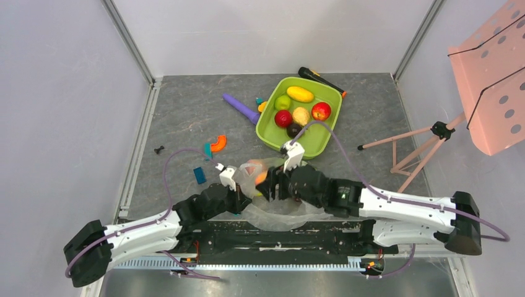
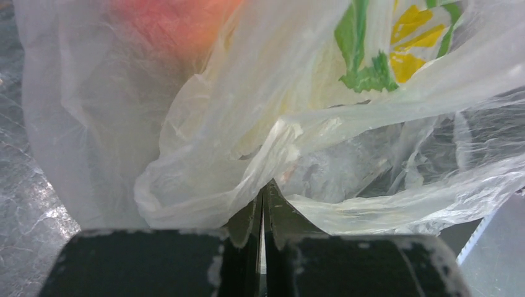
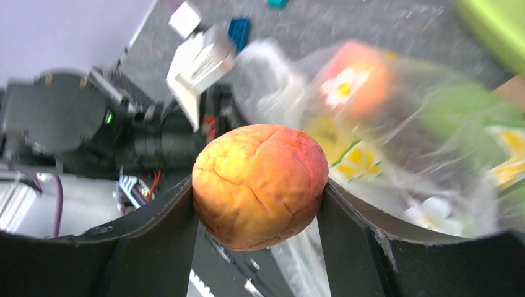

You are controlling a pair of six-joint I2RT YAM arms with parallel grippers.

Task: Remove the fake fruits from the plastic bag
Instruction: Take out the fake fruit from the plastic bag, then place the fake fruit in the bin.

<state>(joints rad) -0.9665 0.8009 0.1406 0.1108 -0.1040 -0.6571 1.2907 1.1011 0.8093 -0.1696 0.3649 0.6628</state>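
Note:
The transparent plastic bag (image 1: 275, 215) lies crumpled between my two grippers at the near edge of the table. My left gripper (image 1: 238, 185) (image 2: 264, 187) is shut on a fold of the bag (image 2: 247, 124); a red-orange fruit (image 2: 179, 25) shows through the film. My right gripper (image 1: 267, 180) (image 3: 260, 198) is shut on a peach-orange fruit (image 3: 260, 182) (image 1: 261, 177), held beside the bag (image 3: 402, 154). Inside the bag I see an orange fruit (image 3: 359, 77) and a green one (image 3: 464, 111). Several fruits lie in the green tray (image 1: 312, 143): yellow (image 1: 300, 94), green (image 1: 282, 102), red (image 1: 283, 118).
A purple stick (image 1: 241, 108), an orange block (image 1: 218, 143) and a teal block (image 1: 199, 175) lie left of the tray. A black-handled tool (image 1: 319, 78) lies behind it. A pink music stand (image 1: 489, 80) rises at the right. A small black piece (image 1: 160, 149) sits far left.

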